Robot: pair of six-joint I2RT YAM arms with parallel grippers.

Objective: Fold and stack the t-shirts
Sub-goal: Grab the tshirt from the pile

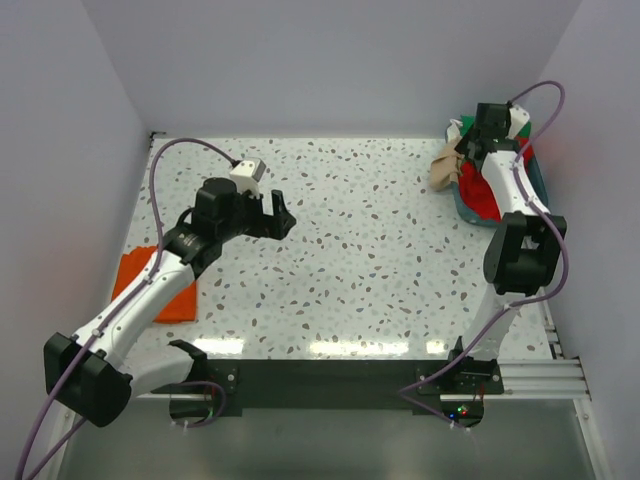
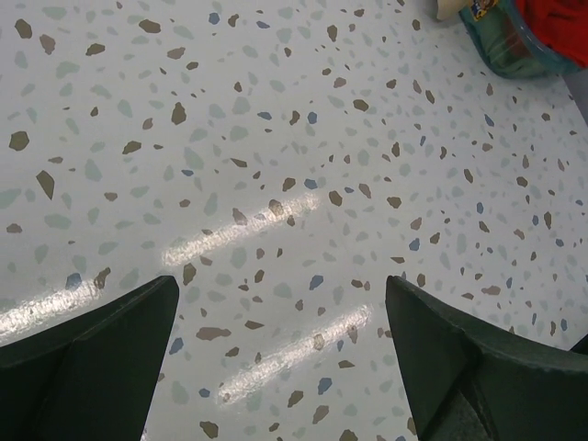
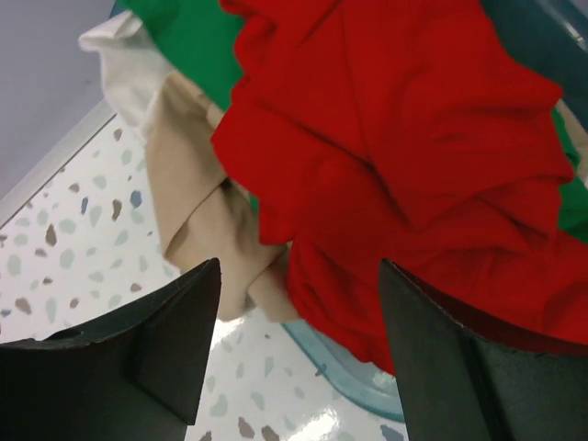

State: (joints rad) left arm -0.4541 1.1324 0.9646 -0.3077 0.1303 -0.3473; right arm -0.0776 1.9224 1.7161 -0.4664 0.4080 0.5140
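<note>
A teal basket (image 1: 463, 207) at the far right holds crumpled t-shirts: a red one (image 3: 404, 138), a green one (image 3: 188, 41) and a tan one (image 3: 197, 197) that spills over the rim. My right gripper (image 3: 299, 271) hovers open just above the red shirt's edge and the basket rim (image 3: 354, 377), with nothing between its fingers. An orange t-shirt (image 1: 140, 285) lies folded at the table's left edge, partly under the left arm. My left gripper (image 2: 280, 294) stands open over bare table, holding nothing.
The speckled tabletop (image 1: 380, 260) lies between the two arms. White walls close the back and both sides. In the left wrist view the basket's corner (image 2: 514, 46) shows at the top right.
</note>
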